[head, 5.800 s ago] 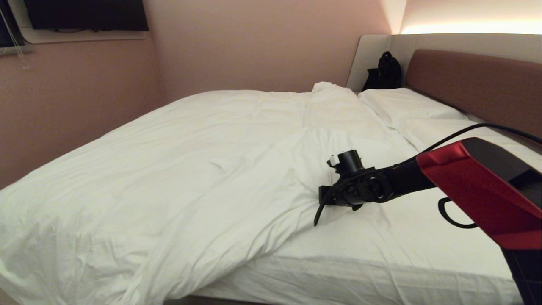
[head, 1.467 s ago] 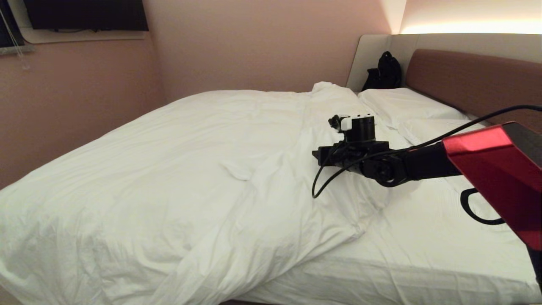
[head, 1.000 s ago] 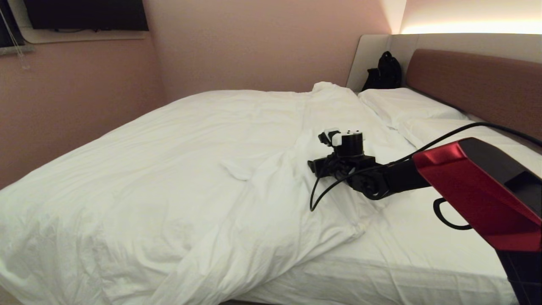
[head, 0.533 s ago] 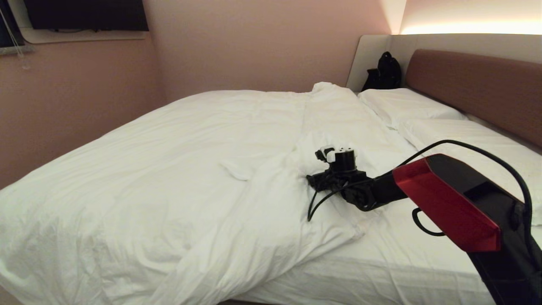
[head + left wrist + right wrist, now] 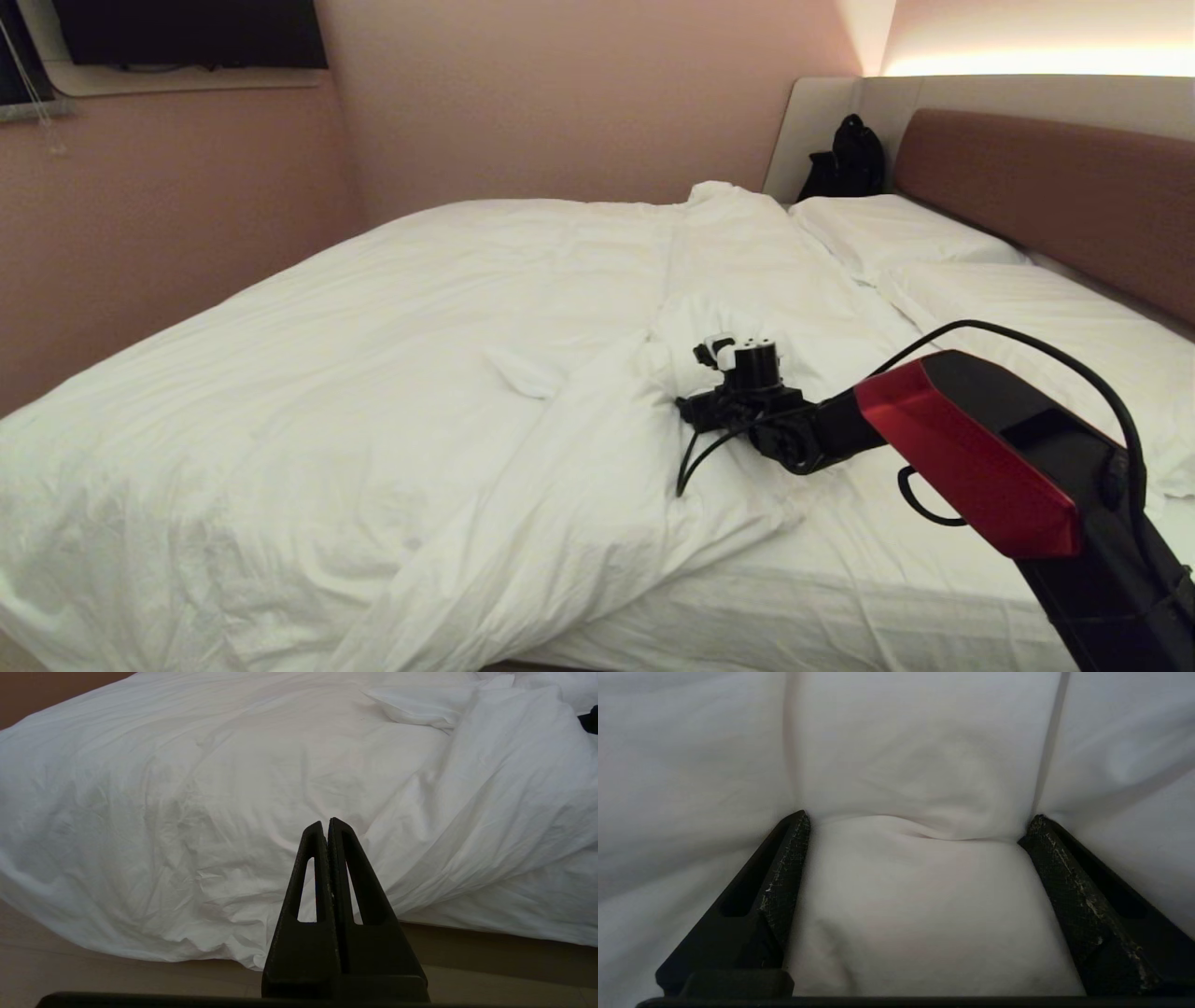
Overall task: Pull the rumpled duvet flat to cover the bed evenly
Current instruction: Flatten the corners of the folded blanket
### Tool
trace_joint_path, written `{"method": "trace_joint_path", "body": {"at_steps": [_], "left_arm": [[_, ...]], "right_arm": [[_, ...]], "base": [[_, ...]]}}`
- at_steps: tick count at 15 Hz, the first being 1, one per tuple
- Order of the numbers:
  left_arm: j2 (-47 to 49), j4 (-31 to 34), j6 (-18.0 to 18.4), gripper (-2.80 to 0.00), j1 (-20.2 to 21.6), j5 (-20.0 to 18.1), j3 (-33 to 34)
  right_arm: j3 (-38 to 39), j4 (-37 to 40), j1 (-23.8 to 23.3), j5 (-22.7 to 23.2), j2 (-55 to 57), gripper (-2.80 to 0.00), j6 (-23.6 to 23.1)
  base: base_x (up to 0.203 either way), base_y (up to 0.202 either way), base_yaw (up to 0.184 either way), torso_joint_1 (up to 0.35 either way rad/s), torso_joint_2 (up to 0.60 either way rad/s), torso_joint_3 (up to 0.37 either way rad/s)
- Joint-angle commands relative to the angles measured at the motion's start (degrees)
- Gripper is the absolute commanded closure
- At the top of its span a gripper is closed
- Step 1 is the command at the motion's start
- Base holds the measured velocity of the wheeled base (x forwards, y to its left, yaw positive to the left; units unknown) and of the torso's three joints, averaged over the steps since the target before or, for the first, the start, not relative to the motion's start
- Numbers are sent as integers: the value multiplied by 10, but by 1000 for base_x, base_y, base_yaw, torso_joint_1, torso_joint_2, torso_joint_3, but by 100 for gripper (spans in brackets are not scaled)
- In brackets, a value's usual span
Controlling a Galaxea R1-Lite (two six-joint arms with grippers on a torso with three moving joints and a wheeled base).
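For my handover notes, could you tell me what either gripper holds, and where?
Nothing: the right gripper is open, pressed into the duvet; the left gripper is shut, empty.

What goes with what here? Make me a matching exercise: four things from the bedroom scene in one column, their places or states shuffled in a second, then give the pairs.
Things:
1. right gripper
2. left gripper
3. black bag
4. pillows

Places or states:
A. lying beside the headboard
B. fingers shut together, off the near edge of the bed
C. in the far corner, behind the pillows
D. jaws wide, pressed into a fold of the duvet

Pairs: 1-D, 2-B, 3-C, 4-A
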Motion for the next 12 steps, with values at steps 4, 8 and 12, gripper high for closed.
{"method": "trace_joint_path", "body": {"at_steps": [4,8,12], "left_arm": [[0,0,0,0,0,0,0],[0,0,0,0,0,0,0],[0,0,0,0,0,0,0]], "right_arm": [[0,-1,0,-2,0,-280,-1],[0,-1,0,-3,-2,-280,1],[-1,-2,0,-3,-7,-280,2]], "base": [[0,0,0,0,0,0],[0,0,0,0,0,0],[0,0,0,0,0,0]]}}
